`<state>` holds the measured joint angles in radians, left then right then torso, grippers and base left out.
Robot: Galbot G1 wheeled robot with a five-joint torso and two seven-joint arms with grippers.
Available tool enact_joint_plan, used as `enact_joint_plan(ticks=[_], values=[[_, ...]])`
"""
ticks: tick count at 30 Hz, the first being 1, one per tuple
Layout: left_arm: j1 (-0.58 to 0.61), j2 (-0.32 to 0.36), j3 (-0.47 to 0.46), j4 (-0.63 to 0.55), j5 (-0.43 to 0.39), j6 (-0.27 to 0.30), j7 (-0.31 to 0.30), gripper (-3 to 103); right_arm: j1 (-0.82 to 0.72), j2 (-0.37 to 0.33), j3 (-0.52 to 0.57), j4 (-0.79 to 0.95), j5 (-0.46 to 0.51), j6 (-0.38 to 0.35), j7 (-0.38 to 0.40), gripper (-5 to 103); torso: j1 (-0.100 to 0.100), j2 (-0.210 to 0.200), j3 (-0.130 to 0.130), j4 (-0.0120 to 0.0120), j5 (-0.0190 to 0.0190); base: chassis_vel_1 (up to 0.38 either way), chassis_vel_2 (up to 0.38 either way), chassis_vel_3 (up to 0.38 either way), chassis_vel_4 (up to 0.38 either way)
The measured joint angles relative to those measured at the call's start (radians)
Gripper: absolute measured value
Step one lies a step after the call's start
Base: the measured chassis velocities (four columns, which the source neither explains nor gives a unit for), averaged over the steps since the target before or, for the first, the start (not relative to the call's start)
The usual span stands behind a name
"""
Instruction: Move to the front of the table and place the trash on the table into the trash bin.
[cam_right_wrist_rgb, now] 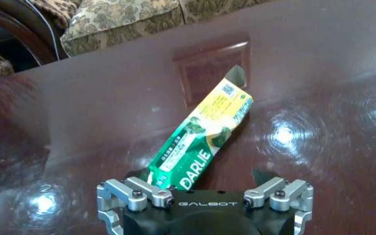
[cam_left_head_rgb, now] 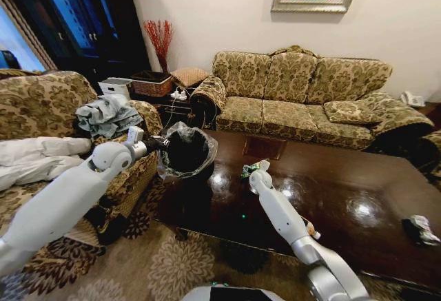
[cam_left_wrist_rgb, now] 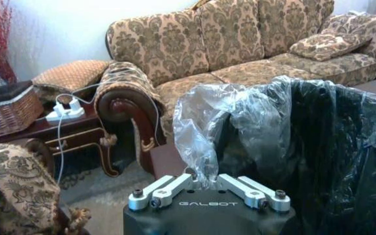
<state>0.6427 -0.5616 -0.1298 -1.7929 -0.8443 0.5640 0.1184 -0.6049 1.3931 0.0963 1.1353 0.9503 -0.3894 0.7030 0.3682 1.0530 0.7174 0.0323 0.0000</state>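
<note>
The large, low, glossy dark brown wooden worktop [cam_left_head_rgb: 358, 198] carries the work, and the small round black trash bin [cam_left_head_rgb: 187, 153], lined with a clear crinkled plastic bag, stands at its left end. The left gripper [cam_left_head_rgb: 156, 142] is at the bin's near-left rim; in the left wrist view its fingers [cam_left_wrist_rgb: 165, 190] look closed on a fold of the clear liner [cam_left_wrist_rgb: 204, 132], pinching the bag's edge rather than any litter.

The right gripper [cam_left_head_rgb: 252, 171] is out over the middle of the worktop, and the bin lies to its left, so the coming carry would run leftward toward that open mouth. In the right wrist view a green, flattened, printed cardboard carton [cam_right_wrist_rgb: 201, 142] lies on the worktop in front of the open right fingers [cam_right_wrist_rgb: 135, 188], its long axis slanting away from the gripper. One end of it appears close to one side of the wide-set fingers, the other end farther off on the wood. This arm is the nearer to the carton.

A small dark-and-white piece of litter [cam_left_head_rgb: 417, 229] lies well apart, near the worktop's right end.
</note>
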Motion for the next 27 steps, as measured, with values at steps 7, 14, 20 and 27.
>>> enact_joint_plan(ticks=[7,14,20,27], values=[[0.000,0.001,0.000,-0.003,0.001,0.000,-0.002,2,0.010,0.027,0.013,-0.056,-0.065,0.021,-0.083,100,0.000,0.000,0.000,0.0001,0.0000,0.000,0.000,0.000,0.000],[0.000,0.010,-0.009,0.004,-0.002,-0.006,0.002,2,0.000,0.026,0.022,-0.047,-0.063,0.017,-0.105,97,0.000,0.000,0.000,0.0002,0.0001,0.000,0.000,0.000,0.000],[-0.001,0.006,-0.012,0.011,-0.004,-0.014,0.005,2,-0.010,0.016,0.029,-0.025,-0.049,0.018,-0.094,82,0.000,0.000,0.000,0.0002,0.0001,0.000,0.000,0.000,0.000],[-0.025,0.007,-0.019,0.047,-0.016,-0.029,0.012,2,-0.025,-0.015,0.038,0.013,-0.022,0.022,-0.089,61,0.000,0.000,0.000,0.0002,0.0001,0.000,0.000,0.000,0.000]])
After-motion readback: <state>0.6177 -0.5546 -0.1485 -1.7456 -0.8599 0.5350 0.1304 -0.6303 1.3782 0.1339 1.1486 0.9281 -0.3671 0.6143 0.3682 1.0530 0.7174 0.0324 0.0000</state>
